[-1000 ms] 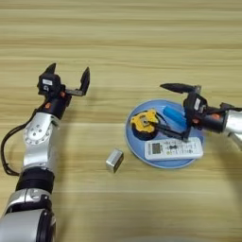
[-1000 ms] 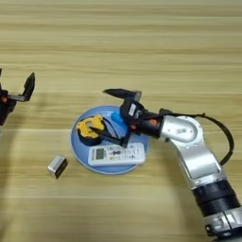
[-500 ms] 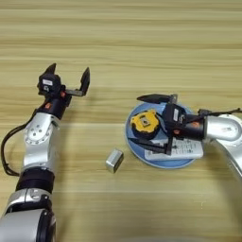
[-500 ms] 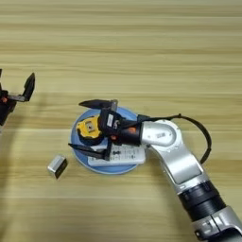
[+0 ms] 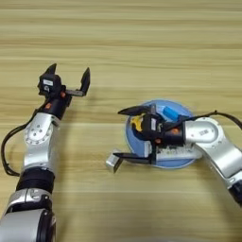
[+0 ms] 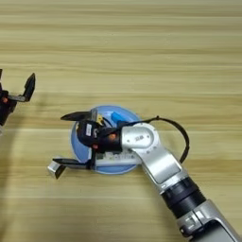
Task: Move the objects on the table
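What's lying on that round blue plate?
On the plate: a blue bar, a white remote and a yellow tape measure, mostly covered by the right pincer, which reaches across them, open.

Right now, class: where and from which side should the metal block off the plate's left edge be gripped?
Grip the silver-grey metal block across its two short flat sides, coming from the right. It lies low on the table beside the plate; the right gripper, fingers spread, reaches toward it.

Robot test bench, most likely a lab.
Only a bare wooden table [image 5: 142, 42] fills the view, with a humanoid's two arms over scattered small props.
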Action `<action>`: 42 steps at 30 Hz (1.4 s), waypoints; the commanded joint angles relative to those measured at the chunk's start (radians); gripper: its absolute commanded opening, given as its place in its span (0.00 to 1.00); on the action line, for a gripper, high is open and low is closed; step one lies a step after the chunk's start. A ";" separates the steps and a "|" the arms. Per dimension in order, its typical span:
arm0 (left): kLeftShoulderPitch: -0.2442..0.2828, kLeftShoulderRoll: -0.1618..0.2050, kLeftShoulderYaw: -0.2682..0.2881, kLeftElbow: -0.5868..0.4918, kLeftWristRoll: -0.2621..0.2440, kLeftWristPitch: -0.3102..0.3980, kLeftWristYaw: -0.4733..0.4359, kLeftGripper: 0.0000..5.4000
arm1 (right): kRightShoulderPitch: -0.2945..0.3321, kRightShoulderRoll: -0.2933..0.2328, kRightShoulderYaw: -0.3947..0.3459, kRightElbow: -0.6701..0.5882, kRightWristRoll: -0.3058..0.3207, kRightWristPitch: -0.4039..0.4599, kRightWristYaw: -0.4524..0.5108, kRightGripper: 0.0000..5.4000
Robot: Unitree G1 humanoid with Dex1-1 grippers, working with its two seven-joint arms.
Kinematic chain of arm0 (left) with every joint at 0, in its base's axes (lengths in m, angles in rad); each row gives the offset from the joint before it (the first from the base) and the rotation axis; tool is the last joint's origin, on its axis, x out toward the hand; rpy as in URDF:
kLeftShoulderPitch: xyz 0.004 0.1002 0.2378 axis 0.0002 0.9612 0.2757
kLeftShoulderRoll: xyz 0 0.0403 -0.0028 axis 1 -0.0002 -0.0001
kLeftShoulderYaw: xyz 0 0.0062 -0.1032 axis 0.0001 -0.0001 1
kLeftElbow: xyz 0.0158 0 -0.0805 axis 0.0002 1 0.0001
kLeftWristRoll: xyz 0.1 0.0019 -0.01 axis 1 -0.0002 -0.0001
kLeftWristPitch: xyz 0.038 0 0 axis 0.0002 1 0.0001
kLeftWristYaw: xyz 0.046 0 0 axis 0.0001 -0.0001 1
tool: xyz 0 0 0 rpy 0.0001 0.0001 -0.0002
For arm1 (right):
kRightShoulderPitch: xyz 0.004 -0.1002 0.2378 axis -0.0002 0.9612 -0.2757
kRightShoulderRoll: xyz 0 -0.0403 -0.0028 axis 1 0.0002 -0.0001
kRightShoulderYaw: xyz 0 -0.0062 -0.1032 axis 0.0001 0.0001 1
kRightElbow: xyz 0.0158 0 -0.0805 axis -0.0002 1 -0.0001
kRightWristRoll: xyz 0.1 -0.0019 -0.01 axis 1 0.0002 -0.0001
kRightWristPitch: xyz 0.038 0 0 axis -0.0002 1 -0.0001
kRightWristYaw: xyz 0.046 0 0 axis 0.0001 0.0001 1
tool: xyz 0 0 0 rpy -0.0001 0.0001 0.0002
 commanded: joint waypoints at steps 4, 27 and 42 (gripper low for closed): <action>-0.009 0.000 0.000 0.008 -0.005 0.001 0.001 1.00 | -0.035 0.041 0.032 0.040 -0.031 0.013 -0.009 1.00; -0.009 -0.008 -0.001 0.012 -0.003 -0.002 0.005 1.00 | -0.040 0.103 0.105 0.103 -0.080 0.005 0.004 1.00; -0.013 -0.010 -0.001 0.019 -0.003 -0.005 0.006 1.00 | -0.042 0.083 0.114 0.110 -0.201 -0.031 -0.074 1.00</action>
